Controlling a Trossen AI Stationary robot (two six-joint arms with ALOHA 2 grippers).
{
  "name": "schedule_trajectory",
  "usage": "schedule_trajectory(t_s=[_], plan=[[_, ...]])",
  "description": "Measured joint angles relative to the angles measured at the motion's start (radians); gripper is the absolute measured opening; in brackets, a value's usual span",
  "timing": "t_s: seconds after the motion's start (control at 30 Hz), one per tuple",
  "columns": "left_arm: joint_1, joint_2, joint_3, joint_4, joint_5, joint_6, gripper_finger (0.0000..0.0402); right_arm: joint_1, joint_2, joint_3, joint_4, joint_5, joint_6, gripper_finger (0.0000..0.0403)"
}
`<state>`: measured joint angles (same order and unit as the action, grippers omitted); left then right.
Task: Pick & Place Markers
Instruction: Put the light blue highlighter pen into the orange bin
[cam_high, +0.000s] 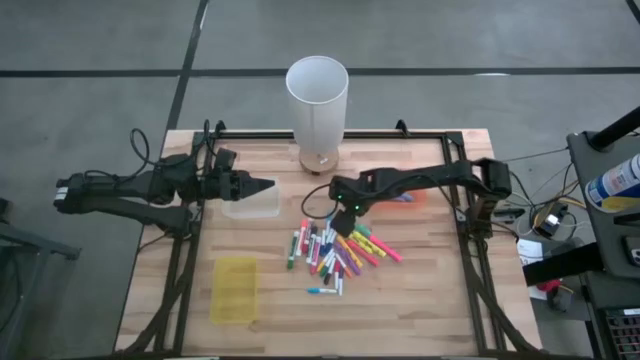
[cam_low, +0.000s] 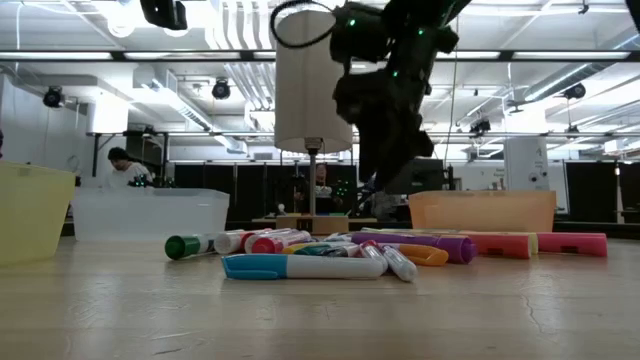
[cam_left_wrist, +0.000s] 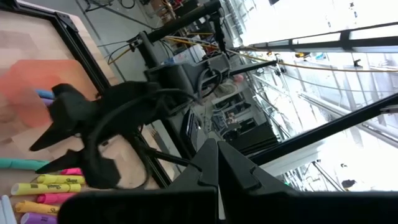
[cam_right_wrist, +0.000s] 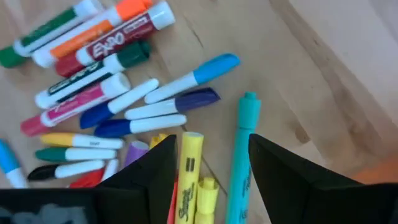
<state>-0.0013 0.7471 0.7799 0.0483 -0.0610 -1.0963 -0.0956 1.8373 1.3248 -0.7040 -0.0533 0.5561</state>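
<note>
The markers (cam_high: 335, 250) lie in a loose heap on the wooden table's middle; they also show in the low view (cam_low: 330, 250) and the right wrist view (cam_right_wrist: 106, 93). My right gripper (cam_high: 346, 216) hangs open just above the heap's far side, tilted steeply down and clear of the table (cam_low: 388, 165). In its wrist view its fingers (cam_right_wrist: 211, 171) stand on either side of a yellow highlighter (cam_right_wrist: 189, 168) and a teal marker (cam_right_wrist: 240, 155) without touching them. My left gripper (cam_high: 264, 185) waits shut and level over the clear tray (cam_high: 250, 207) at the left, its tips together (cam_left_wrist: 217, 163).
A white lamp (cam_high: 317, 100) on a wooden foot stands at the table's far middle. An orange tray (cam_high: 412, 198) lies partly under my right arm. A yellow tray (cam_high: 235, 290) sits near the front left. A black frame (cam_high: 470, 270) borders the table.
</note>
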Motion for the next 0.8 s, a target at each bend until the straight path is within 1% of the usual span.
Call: schedule_trajectory(t_s=[0.27,0.5,0.67,0.8], plan=[[0.000,0.000,0.000,0.000,0.012,-0.003,0.0000,0.000,0.103,0.028,-0.089,-0.002,0.003,0.0175],[0.000,0.000,0.000,0.000,0.015,-0.003,0.0000,0.000,0.171,0.030,-0.094,0.004,0.014,0.0174],[0.000,0.000,0.000,0.000,0.014,-0.003,0.0000,0.001,0.195,0.034,-0.098,-0.001,0.019,0.0166],[0.000,0.000,0.000,0.000,0.014,-0.003,0.0000,0.004,0.191,0.033,-0.098,0.001,0.016,0.0147]])
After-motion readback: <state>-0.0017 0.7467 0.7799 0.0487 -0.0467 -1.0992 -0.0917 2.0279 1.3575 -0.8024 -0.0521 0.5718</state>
